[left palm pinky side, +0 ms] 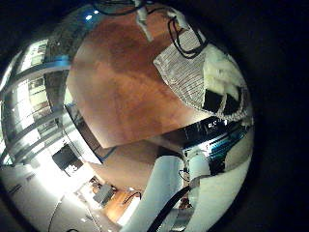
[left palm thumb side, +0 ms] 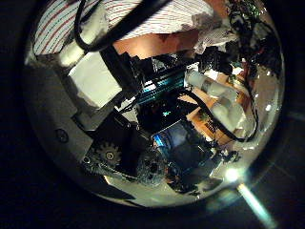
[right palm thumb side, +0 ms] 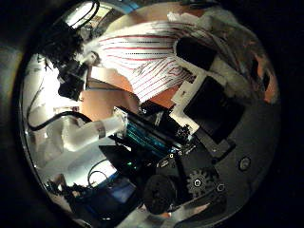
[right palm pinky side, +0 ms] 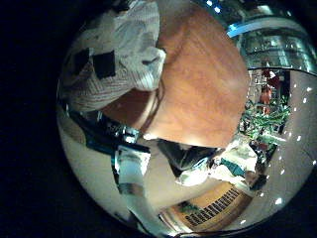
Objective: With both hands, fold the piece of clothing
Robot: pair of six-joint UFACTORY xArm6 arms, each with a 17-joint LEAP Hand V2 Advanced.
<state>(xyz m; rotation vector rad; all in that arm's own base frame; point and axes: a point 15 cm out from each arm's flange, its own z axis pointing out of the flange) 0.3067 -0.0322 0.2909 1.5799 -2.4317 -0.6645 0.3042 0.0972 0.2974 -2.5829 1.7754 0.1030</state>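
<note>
The striped piece of clothing (right palm thumb side: pixel 152 52) stretches between my two hands above the wooden table (left palm pinky side: pixel 126 87). In the right thumb side view my right hand's fingers (right palm thumb side: pixel 204 57) curl over one end of it, and my left hand (right palm thumb side: pixel 76 57) holds the far end. From the left thumb side, the clothing (left palm thumb side: pixel 124 19) runs from my left hand's fingers (left palm thumb side: pixel 95 76) to my right hand (left palm thumb side: pixel 236 33). The clothing (right palm pinky side: pixel 124 50) drapes over my right fingers (right palm pinky side: pixel 94 64). In the left little finger side view its edge (left palm pinky side: pixel 183 72) hangs by my left fingers (left palm pinky side: pixel 224 95).
Bare tabletop (right palm pinky side: pixel 198 89) spreads out beside the clothing, with its straight edge (left palm pinky side: pixel 106 150) close by. A white arm (left palm pinky side: pixel 174 188) stands past the table's edge. Equipment and a screen (left palm thumb side: pixel 176 143) sit below the table's level.
</note>
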